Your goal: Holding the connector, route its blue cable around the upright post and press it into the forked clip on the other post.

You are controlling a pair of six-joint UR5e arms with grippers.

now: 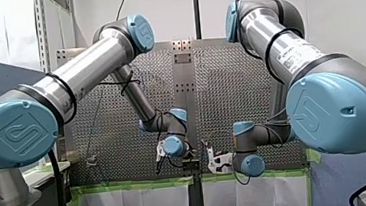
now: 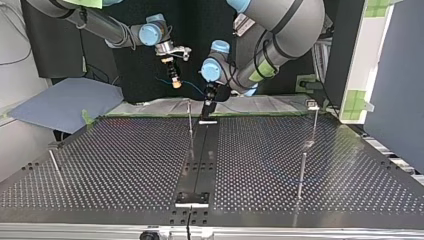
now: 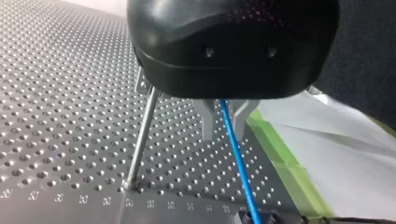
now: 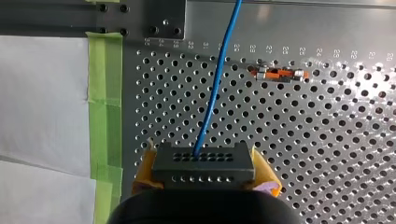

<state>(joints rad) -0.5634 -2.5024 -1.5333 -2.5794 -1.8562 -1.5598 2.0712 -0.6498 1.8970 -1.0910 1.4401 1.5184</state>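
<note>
Two sets of jaws are over the perforated desk (image 4: 327, 154). My right jaws are clamped on the dark connector (image 4: 204, 168), with their yellow pads (image 4: 265, 172) pressed against its two ends. They hold it above the desk, near the green tape (image 4: 105, 93) along the desk's edge. The blue cable (image 4: 215, 88) leaves the connector's face and runs across the holes, passing near a small orange clip at the head of a post. My left jaws stand slightly parted, with a metal finger (image 3: 208, 121) on either side of the cable, which passes between them unpinched. Just beside them an upright post (image 3: 142, 135) rises from the desk, apart from the cable. Its head is hidden from my left wrist camera.
</note>
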